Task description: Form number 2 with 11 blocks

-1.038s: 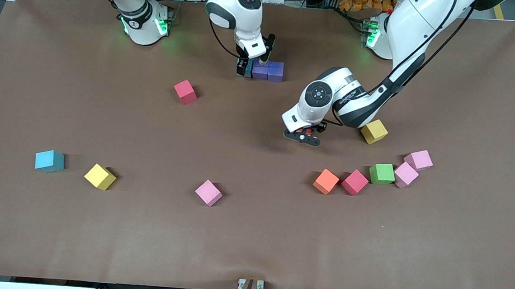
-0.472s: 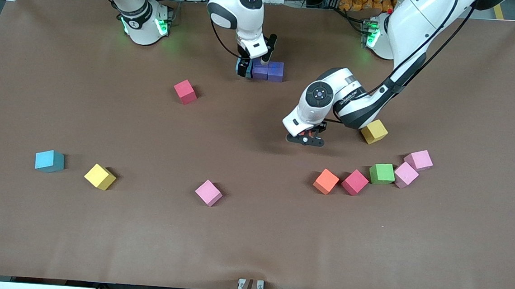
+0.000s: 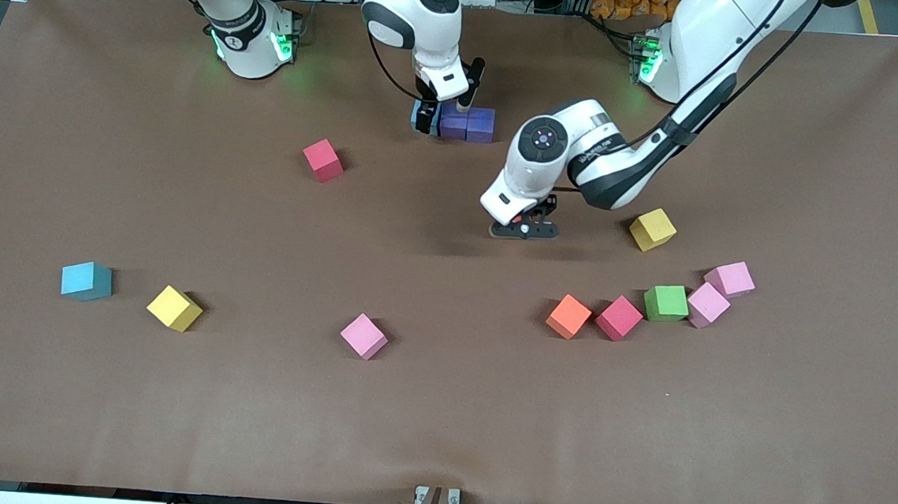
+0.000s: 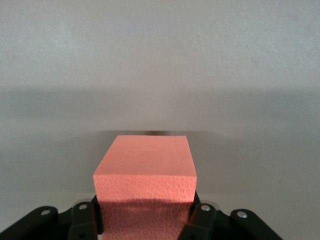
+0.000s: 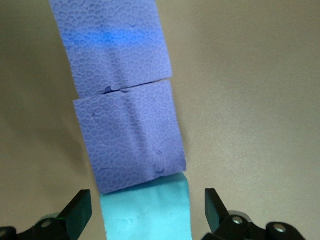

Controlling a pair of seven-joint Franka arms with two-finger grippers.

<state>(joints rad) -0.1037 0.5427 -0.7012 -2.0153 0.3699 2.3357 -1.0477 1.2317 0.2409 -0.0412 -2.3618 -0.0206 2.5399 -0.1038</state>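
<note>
right claw (image 3: 447,109): at the table edge by the robot bases, fingers spread wide either side of the light blue block (image 5: 146,210). Nothing gripped; the block sits on the table, touching the end of the purple pair.
purple blocks (image 3: 467,123): two in a row, faces touching. With the light blue one that's three in line, my guess the top bar of the 2.
left claw (image 3: 524,227): over the middle of the table, closed on an orange block (image 4: 146,170), pads on two opposite side faces. You can see the block well only in the left wrist view.
loose, left arm's end: yellow block (image 3: 652,229); nearer the front edge a second orange block (image 3: 568,316), red block (image 3: 619,318), green block (image 3: 666,303).
loose, right arm's end: red block (image 3: 323,159) mid-table, light blue block (image 3: 86,280) and yellow block (image 3: 174,308) toward the front edge.
pink cubes (image 3: 364,336): three, same size; skip them.
handling: looks like matte foam, so likely light, soft, grippy. Expect it to dent if you clamp hard.
grip: take opposite flat faces, centred, claw square to the block. Several blocks sit rotated, so match the yaw first.
risk: placing against the row may nudge the neighbours.
</note>
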